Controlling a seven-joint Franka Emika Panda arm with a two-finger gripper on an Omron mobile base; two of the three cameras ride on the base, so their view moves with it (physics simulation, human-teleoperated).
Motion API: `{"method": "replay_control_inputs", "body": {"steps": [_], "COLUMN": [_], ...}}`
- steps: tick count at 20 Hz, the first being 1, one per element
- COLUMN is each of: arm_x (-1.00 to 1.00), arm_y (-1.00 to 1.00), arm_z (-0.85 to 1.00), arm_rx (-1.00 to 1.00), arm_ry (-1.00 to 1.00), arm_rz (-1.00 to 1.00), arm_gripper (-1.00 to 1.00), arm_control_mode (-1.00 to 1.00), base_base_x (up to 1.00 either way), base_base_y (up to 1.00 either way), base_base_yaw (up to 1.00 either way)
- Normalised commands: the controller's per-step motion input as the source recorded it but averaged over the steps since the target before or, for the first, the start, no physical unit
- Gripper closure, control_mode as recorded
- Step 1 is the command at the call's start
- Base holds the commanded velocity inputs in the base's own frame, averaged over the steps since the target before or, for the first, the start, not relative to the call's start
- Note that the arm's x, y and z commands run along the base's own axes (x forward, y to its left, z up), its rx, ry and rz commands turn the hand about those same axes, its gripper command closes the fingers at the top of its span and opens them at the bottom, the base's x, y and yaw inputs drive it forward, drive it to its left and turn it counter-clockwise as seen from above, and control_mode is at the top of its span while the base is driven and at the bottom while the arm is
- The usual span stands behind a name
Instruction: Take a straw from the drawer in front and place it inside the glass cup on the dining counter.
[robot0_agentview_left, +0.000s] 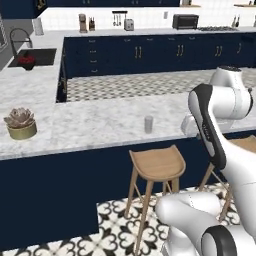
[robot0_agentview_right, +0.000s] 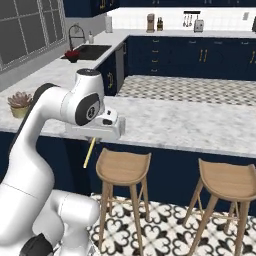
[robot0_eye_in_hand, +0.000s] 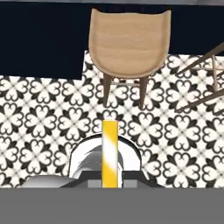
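Note:
My gripper (robot0_agentview_right: 93, 139) hangs in front of the dining counter's (robot0_agentview_right: 175, 125) near edge, above the floor, and is shut on the straw (robot0_agentview_right: 89, 153). The straw is a thin yellow stick that points down and slightly left below the fingers. In the hand view the straw (robot0_eye_in_hand: 109, 153) runs up from between the fingertips, with the tiled floor far beneath. The glass cup (robot0_agentview_left: 148, 124), a small greyish tumbler, stands upright on the marble dining counter (robot0_agentview_left: 90, 125), just left of my hand (robot0_agentview_left: 189, 125). The drawer is out of view.
Wooden stools (robot0_agentview_right: 123, 168) (robot0_agentview_right: 227, 181) stand against the counter's navy base, one just ahead of the hand (robot0_eye_in_hand: 129, 39). A gold-potted succulent (robot0_agentview_left: 20, 124) sits at the counter's left end. Behind lie the tiled kitchen floor, navy cabinets and a sink (robot0_agentview_left: 31, 57).

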Motion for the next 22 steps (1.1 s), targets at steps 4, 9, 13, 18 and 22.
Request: {"method": "replay_control_inputs", "body": {"steps": [4,9,13,18,22], "arm_x": [0.0,0.0,0.0,-0.03,0.03], "arm_y": [0.0,0.0,0.04,0.01,0.0], "arm_z": [0.0,0.0,0.04,0.42,0.3], "arm_rx": [0.0,0.0,0.0,0.08,0.19], "arm_ry": [0.0,0.0,-0.01,-0.3,-0.38], "arm_rz": [0.0,0.0,0.0,0.02,0.17], "arm_gripper": [1.0,1.0,1.0,1.0,1.0], "arm_control_mode": [1.0,1.0,-1.0,-1.0,-1.0], "base_base_x": [0.89,0.8,0.28,0.0,0.0], "base_base_y": [0.38,0.31,0.22,0.0,0.0], "base_base_yaw": [-0.08,-0.06,-0.03,0.0,0.0]}}
